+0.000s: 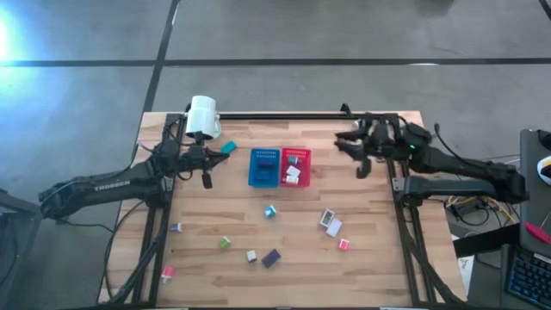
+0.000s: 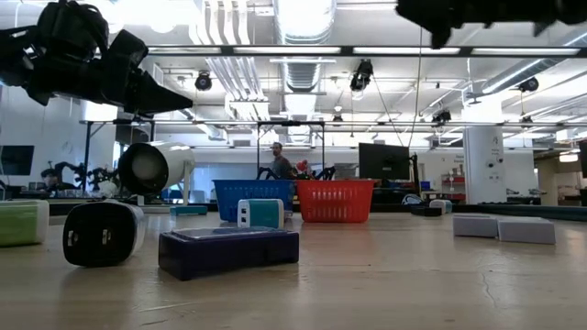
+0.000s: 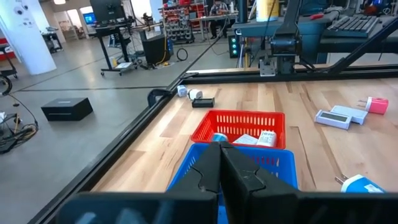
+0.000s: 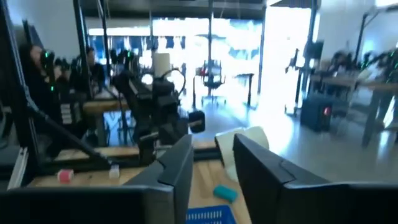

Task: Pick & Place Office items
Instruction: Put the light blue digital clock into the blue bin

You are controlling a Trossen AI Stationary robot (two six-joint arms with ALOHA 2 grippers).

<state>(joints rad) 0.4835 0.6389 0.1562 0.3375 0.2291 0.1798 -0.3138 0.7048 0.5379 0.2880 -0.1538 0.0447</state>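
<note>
While both arms hang above the far half of the table, most office items lie loose on the near half: a teal piece [image 1: 269,211], white block [image 1: 331,222], pink piece [image 1: 343,244], purple block [image 1: 271,257]. A few already sit in the red bin [image 1: 304,155], beside the blue bin [image 1: 251,168]. Left gripper [image 1: 207,164] is pressed together, empty, near the lamp [image 1: 202,115]. Right gripper [image 4: 211,165] shows a gap, pinching nothing, presumably just emptied. "TROSSEN" reads on the left arm.

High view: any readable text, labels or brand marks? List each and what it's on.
"TROSSEN": white lettering along the left arm.
Office items and both bins, blue and red: no print that can be read, too small.
Nothing legible on the right arm.
</note>
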